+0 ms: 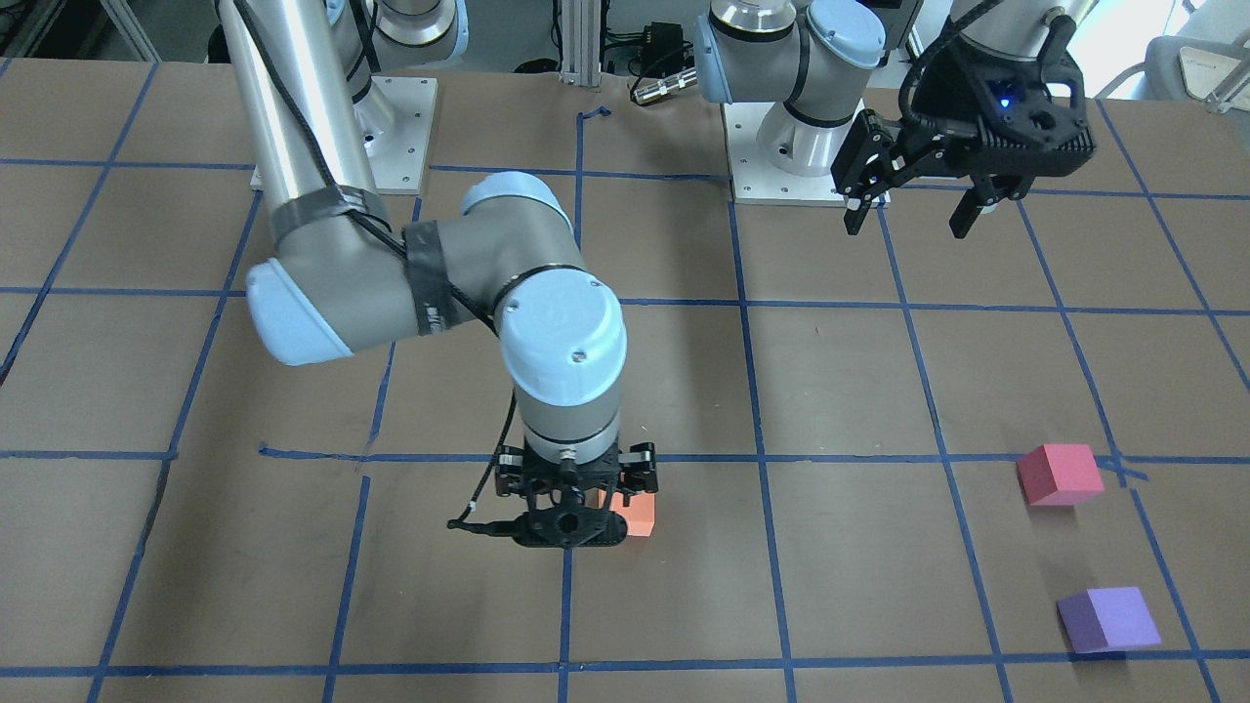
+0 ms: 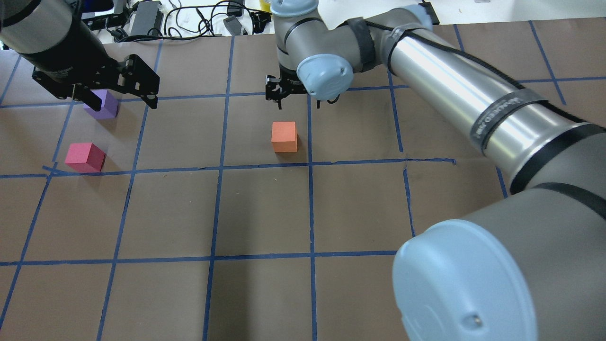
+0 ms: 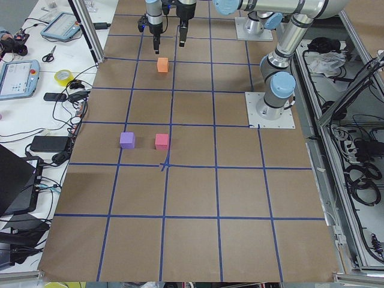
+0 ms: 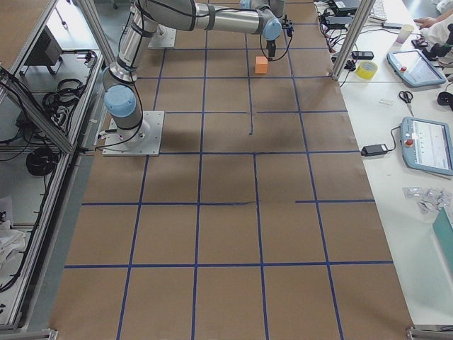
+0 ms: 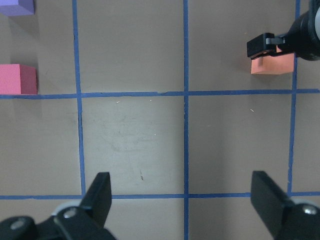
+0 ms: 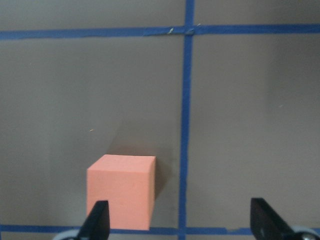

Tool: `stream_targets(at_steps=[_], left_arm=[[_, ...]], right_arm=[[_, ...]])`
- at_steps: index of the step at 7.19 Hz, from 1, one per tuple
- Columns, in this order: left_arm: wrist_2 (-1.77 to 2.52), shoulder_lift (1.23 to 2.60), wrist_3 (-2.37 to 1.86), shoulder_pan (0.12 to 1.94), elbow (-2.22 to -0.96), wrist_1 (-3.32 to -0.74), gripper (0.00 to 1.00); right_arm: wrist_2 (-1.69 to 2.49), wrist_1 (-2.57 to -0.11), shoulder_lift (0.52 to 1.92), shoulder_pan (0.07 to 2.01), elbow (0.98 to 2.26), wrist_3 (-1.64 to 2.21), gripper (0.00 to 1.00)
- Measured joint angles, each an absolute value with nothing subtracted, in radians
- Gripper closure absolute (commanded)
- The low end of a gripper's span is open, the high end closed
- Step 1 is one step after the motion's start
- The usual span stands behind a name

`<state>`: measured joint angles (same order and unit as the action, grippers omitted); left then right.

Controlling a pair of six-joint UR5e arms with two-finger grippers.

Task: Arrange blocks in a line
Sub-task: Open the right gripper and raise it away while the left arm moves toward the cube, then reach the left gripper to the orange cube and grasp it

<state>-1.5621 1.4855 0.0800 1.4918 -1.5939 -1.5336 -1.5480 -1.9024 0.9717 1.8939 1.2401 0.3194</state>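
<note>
The orange block (image 2: pixel 284 137) sits on the table near the middle. My right gripper (image 2: pixel 298 102) hovers above it, open and empty. In the right wrist view the orange block (image 6: pixel 122 190) lies close to the left finger, off centre between the wide-apart fingers. The pinkish-red block (image 2: pixel 85 157) and the purple block (image 2: pixel 105 105) sit apart on my left side. My left gripper (image 2: pixel 118 92) hangs open and empty high above the table, well away from the purple block. The left wrist view shows the pinkish-red block (image 5: pixel 18 79), the purple block (image 5: pixel 17 7) and the orange block (image 5: pixel 272 64).
Blue tape lines (image 2: pixel 310 163) form a grid on the brown table. Both arm bases (image 1: pixel 796 166) stand at the robot's edge. Cables and power supplies (image 2: pixel 147 16) lie along the far edge. A side bench carries tablets and a tape roll (image 4: pixel 367 69).
</note>
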Motion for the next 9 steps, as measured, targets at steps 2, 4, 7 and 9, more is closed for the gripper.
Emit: stream_targets(at_steps=[2,4,7,9], left_arm=[[-1.558,1.507,0.077,1.497,-1.637,-1.524,0.00],[-1.531,1.564,0.068,1.500,-1.687,-1.432,0.00],[-1.520,1.702,0.059,1.540,-1.702,-1.247,0.00],[-1.525,1.785,0.015,1.596,-1.688,-1.120,0.00]], right_arm=[[-1.551,-1.844,1.114,1.775,1.315,0.157,0.00],[-1.554,-1.827,1.323,1.700,1.484,0.088,0.00],[-1.556,-1.744,1.548,1.656,1.664,0.072,0.00],[-1.557,-1.731,1.567,1.645,1.684,0.074,0.00]])
